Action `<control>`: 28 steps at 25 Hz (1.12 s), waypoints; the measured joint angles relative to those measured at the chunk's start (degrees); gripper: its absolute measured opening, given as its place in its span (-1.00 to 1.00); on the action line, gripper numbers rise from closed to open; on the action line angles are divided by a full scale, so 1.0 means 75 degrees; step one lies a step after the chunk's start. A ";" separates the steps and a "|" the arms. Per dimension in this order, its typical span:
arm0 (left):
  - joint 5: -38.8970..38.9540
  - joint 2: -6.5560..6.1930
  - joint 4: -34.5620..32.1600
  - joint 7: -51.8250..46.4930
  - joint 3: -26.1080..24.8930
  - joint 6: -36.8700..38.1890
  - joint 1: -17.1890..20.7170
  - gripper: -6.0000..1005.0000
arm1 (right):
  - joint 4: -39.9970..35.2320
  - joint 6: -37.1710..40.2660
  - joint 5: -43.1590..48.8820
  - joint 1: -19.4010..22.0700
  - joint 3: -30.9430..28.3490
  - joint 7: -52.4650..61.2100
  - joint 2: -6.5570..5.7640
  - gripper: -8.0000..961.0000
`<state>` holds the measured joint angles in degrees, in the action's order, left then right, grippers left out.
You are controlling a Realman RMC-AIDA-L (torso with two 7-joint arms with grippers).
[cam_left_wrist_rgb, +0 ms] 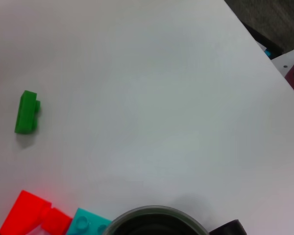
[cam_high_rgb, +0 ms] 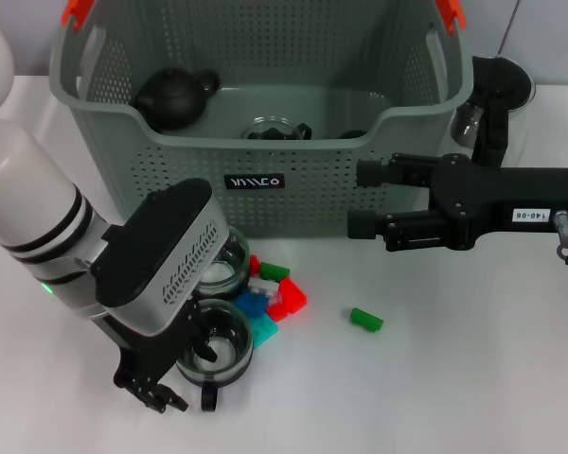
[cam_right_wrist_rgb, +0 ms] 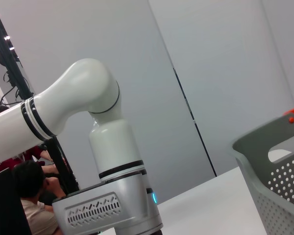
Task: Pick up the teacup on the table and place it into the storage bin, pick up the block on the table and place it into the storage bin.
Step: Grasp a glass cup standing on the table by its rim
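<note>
Near the table's [cam_high_rgb: 473, 378] front left corner, the left gripper [cam_high_rgb: 185, 374] straddles a glass teacup [cam_high_rgb: 216, 345], jaws apart around its rim. A skewed close could tip it onto the blocks [cam_high_rgb: 279, 293] beside it. Rightward, the right gripper [cam_high_rgb: 360, 199] hovers before the bin [cam_high_rgb: 265, 151], fingers parted, holding nothing.

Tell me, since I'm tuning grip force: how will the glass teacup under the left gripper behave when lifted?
The teacup looks like clear glass, so probably rigid, smooth and breakable. Its side handle may tilt it if gripped off-centre. The left gripper sits at its rim; a moderate squeeze seems wise.
</note>
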<state>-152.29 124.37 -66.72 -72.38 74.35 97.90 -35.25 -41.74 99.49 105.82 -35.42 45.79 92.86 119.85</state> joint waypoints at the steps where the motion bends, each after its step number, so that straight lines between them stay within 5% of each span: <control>1: -0.0002 0.0000 0.0001 -0.0007 0.0000 0.0002 0.0000 0.51 | 0.0000 0.0000 0.0000 -0.0001 0.0000 0.0000 0.0000 0.97; 3: -0.0003 0.0000 0.0003 -0.0042 0.0001 0.0016 -0.0013 0.46 | 0.0000 0.0000 0.0000 0.0000 0.0000 -0.0003 0.0000 0.97; 11: -0.0004 -0.0010 0.0015 -0.0190 -0.0004 0.0002 -0.0074 -0.46 | 0.0000 0.0001 -0.0018 0.0025 0.0000 -0.0023 0.0005 0.97; 22: 0.0001 -0.0024 0.0178 -0.0198 -0.0006 -0.0019 -0.0140 -0.85 | -0.0025 0.0042 -0.0025 0.0023 -0.0083 -0.0033 -0.0007 0.97; 28: -0.0049 -0.0024 0.0199 -0.0215 0.0001 -0.0022 -0.0172 -0.89 | -0.0026 0.0039 -0.0033 -0.0002 -0.0100 -0.0028 -0.0008 0.97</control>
<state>-152.65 124.18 -65.23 -73.99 74.36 97.73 -36.54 -41.94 99.78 105.57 -35.44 45.04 92.65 119.79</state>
